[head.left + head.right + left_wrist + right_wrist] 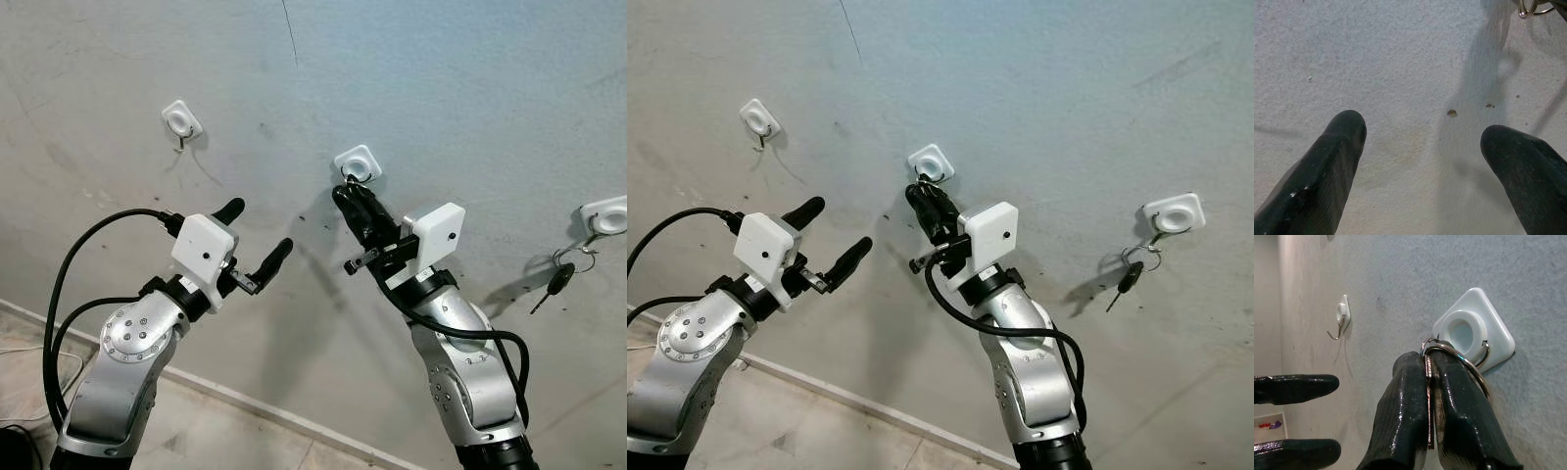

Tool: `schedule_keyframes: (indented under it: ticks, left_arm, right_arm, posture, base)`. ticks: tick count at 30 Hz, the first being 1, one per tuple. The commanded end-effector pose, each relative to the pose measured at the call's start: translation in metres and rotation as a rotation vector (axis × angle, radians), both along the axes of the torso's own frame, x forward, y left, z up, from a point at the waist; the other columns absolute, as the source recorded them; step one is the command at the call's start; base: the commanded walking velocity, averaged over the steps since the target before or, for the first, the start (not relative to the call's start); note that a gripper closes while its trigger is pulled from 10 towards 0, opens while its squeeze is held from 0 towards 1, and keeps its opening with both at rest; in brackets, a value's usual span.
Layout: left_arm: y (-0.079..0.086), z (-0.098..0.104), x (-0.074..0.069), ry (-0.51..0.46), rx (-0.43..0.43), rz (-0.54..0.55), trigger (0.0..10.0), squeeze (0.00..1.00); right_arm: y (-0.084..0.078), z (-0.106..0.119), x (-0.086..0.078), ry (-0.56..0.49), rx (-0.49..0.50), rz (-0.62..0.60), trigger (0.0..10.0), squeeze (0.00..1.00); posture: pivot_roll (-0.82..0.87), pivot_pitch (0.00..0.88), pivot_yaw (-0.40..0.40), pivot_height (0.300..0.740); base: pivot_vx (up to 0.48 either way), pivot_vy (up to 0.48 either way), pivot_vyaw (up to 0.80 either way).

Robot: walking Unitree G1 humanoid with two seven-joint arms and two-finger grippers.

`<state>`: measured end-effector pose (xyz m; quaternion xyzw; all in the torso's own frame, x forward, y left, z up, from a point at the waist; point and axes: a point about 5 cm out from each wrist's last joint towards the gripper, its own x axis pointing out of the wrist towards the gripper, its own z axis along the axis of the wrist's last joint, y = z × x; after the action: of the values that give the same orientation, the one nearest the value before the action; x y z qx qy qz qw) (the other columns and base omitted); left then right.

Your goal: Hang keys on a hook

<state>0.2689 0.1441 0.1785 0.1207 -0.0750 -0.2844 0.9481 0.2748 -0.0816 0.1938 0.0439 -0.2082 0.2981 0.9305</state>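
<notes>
Keys (1428, 396): pinched flat between my right gripper's (345, 196) fingers, the key ring (1459, 357) up against the middle hook (1475, 330).
Right gripper: closed on the keys, its tips touching the middle hook's white base.
Left gripper (257, 235): fingers spread apart, holding nothing, aimed at bare wall (1400, 58) to the left of the middle hook and below it.
Left hook (181, 121): on the wall left of the middle hook, bare.
Right hook (607, 215): right of the middle hook, another key set (558, 279) hanging from it.
</notes>
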Motion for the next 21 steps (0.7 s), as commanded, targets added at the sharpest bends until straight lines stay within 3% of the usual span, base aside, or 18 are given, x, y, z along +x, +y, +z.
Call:
schedule_keyframes:
  ticks: [1, 10, 21]
  left_arm:
    - [0.001, 0.001, 0.0, -0.006, 0.005, -0.005, 10.0, 0.0]
    - [0.0, 0.001, 0.0, -0.004, 0.005, -0.009, 10.0, 0.0]
    - [-0.001, 0.0, 0.001, -0.001, 0.004, -0.013, 10.0, 0.0]
  right_arm:
    - [-0.004, -0.002, -0.002, 0.018, -0.006, -0.012, 10.0, 0.0]
    - [-0.004, -0.006, -0.008, 0.048, -0.009, 0.023, 10.0, 0.0]
    - [0.005, -0.016, -0.02, 0.116, -0.045, 0.189, 10.0, 0.0]
  posture:
    - [0.27, 0.0, 0.012, 0.74]
    - [0.27, 0.0, 0.013, 0.74]
    - [0.27, 0.0, 0.012, 0.74]
  base:
    - [0.0, 0.0, 0.0]
    - [0.0, 0.0, 0.0]
    - [0.0, 0.0, 0.0]
